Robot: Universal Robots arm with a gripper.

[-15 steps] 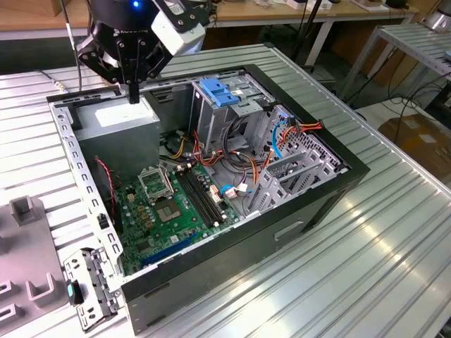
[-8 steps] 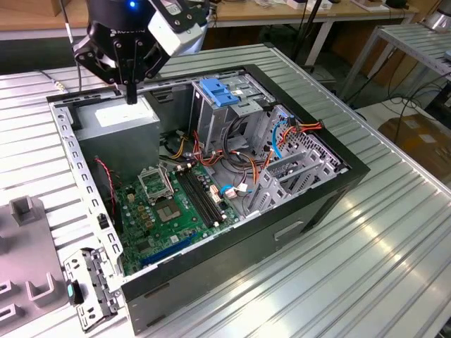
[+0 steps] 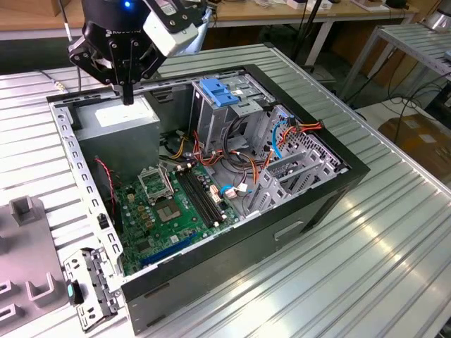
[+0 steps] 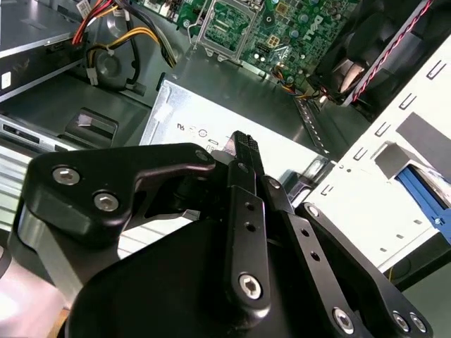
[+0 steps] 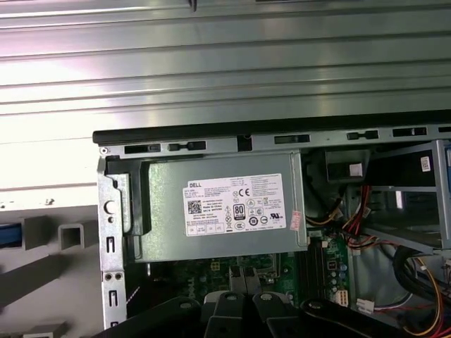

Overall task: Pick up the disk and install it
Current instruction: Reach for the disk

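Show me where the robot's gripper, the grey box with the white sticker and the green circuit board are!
gripper (image 3: 127, 97): exterior view, at its fingertips.
grey box (image 5: 218, 204): first wrist view, middle of its labelled face.
green circuit board (image 3: 158, 236): exterior view, on a bare green patch.

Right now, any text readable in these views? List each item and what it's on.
Nothing can be quoted reliably.
White sticker on the grey power supply: a logo, a barcode and certification marks; the fine print is too small to read.
Motherboard: white silkscreen markings, too small to read.
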